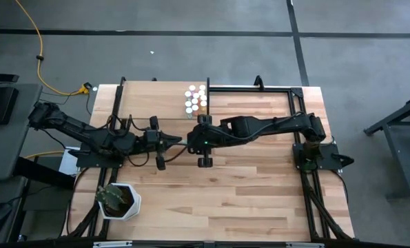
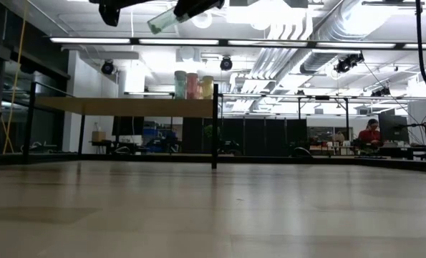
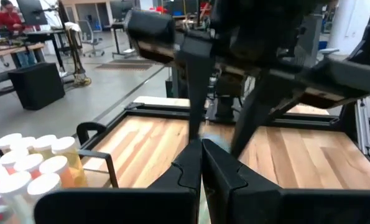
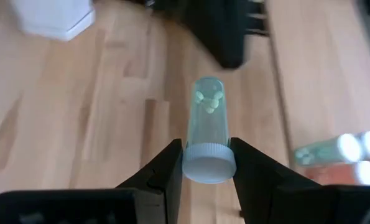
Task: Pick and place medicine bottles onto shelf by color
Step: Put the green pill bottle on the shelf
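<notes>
The right claw (image 4: 206, 163) pinches a pale blue-green bottle (image 4: 208, 134) near its white cap, with small pills visible at its far end. In the low view this bottle (image 2: 164, 21) hangs tilted, high above the table (image 1: 260, 186). The left claw (image 3: 201, 163) is pressed together, holding nothing, and sits just beside the right claw (image 1: 189, 142) over the table's middle. The remaining medicine bottles (image 1: 196, 99) stand clustered at the corner of the shelf (image 1: 156, 103), near a black frame post (image 2: 214, 125). A white pot with a green plant (image 1: 119, 200) stands by the table's near left edge, well apart from both arms.
</notes>
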Available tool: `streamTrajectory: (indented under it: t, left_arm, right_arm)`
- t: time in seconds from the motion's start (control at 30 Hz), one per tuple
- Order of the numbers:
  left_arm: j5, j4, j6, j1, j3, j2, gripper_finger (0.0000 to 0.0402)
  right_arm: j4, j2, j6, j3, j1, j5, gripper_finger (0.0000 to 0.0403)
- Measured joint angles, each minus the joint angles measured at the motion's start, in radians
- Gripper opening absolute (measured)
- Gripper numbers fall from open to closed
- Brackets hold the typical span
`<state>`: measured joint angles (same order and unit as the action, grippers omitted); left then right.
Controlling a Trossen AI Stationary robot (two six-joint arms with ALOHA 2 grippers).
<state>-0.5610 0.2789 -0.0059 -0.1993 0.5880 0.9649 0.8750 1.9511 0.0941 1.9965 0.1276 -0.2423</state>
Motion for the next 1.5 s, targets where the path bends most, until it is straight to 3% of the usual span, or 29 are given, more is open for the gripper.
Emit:
streamTrajectory:
  t: [0.1, 0.27, 1.23, 1.5]
  left_arm:
    - [0.000, -0.002, -0.001, 0.000, 0.000, 0.000, 0.0000]
    - [-0.003, -0.003, -0.002, 0.013, 0.000, 0.000, 0.0000]
    - [-0.020, -0.052, -0.035, 0.083, -0.001, 0.041, 0.0000]
    - [-0.266, -0.285, -0.077, -0.012, 0.016, -0.152, 0.0000]
  right_arm:
    - [-0.023, 0.000, -0.008, 0.000, -0.010, -0.040, 0.0105]
    - [-0.034, 0.000, -0.007, 0.000, -0.026, 0.006, 0.0105]
    - [-0.150, 0.001, 0.046, 0.000, -0.037, -0.038, 0.0105]
    - [-0.163, -0.005, 0.112, 0.000, -0.069, -0.039, 0.0105]
